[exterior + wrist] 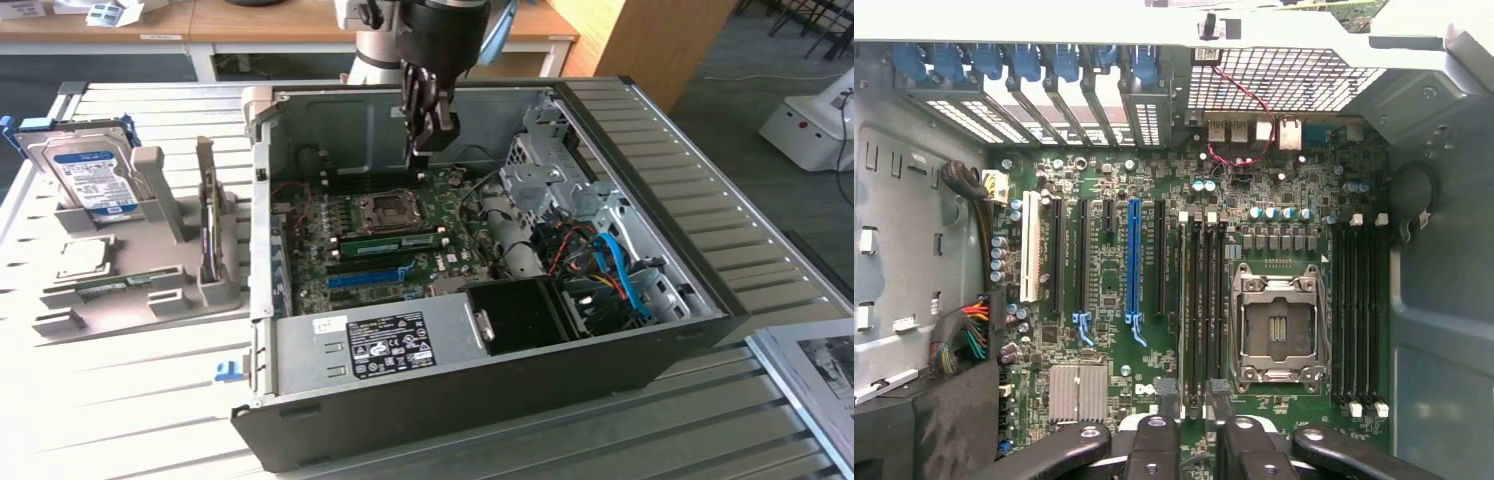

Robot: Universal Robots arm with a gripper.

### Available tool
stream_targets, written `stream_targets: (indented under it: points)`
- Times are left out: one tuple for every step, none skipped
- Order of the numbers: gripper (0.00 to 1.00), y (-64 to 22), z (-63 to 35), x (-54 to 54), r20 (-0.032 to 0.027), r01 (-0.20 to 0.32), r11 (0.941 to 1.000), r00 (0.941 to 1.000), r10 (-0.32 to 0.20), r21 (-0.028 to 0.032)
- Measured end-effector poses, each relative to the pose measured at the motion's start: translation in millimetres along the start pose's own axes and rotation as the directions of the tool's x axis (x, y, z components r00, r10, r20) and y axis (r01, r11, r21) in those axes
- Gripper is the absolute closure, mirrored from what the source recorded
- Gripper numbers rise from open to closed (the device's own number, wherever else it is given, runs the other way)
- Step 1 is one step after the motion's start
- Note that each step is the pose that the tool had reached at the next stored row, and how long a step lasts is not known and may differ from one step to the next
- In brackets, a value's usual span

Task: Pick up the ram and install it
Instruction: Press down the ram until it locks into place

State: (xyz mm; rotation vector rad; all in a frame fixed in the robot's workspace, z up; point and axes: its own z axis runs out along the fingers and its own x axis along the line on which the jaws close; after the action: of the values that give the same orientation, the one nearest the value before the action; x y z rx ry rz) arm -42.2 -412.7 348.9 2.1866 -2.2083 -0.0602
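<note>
Nearest me is the dark computer case (pixel 441 400), lying open on the table (pixel 160 400). The ram (pixel 387 241) is inside it, apparently seated in a slot just beside the processor socket (pixel 390 208). I judge the install to be at its tail end, with the stick placed and only the seating left to confirm. Any further push would call for straight, even pressure along the stick's top edge. The arm reaches down from above the case's far side with its wrist vertical. The gripper (pixel 424 148) hovers over the board, its fingers (pixel 1166 398) apart and holding nothing.
</note>
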Motion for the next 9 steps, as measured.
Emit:
stream_targets:
  points:
    - [0.83,0.0,0.0,0.0,0.0000,0.000,1.0000,1.0000,0.000,0.0000]
    - [0.83,0.0,0.0,0.0,0.0000,0.000,1.0000,1.0000,0.000,0.0000]
    - [0.89,0.0,0.0,0.0,0.0000,0.000,1.0000,1.0000,0.000,0.0000]
    - [0.90,0.0,0.0,0.0,0.0000,0.000,1.0000,1.0000,0.000,-0.0001]
    - [0.90,0.0,0.0,0.0,0.0000,0.000,1.0000,1.0000,0.000,0.0000]
    - [0.90,0.0,0.0,0.0,0.0000,0.000,1.0000,1.0000,0.000,0.0000]
    - [0.90,0.0,0.0,0.0,0.0000,0.000,1.0000,1.0000,0.000,0.0000]
    - [0.90,0.0,0.0,0.0,0.0000,0.000,1.0000,1.0000,0.000,0.0000]
    - [0.90,0.0,0.0,0.0,0.0000,0.000,1.0000,1.0000,0.000,0.0000]
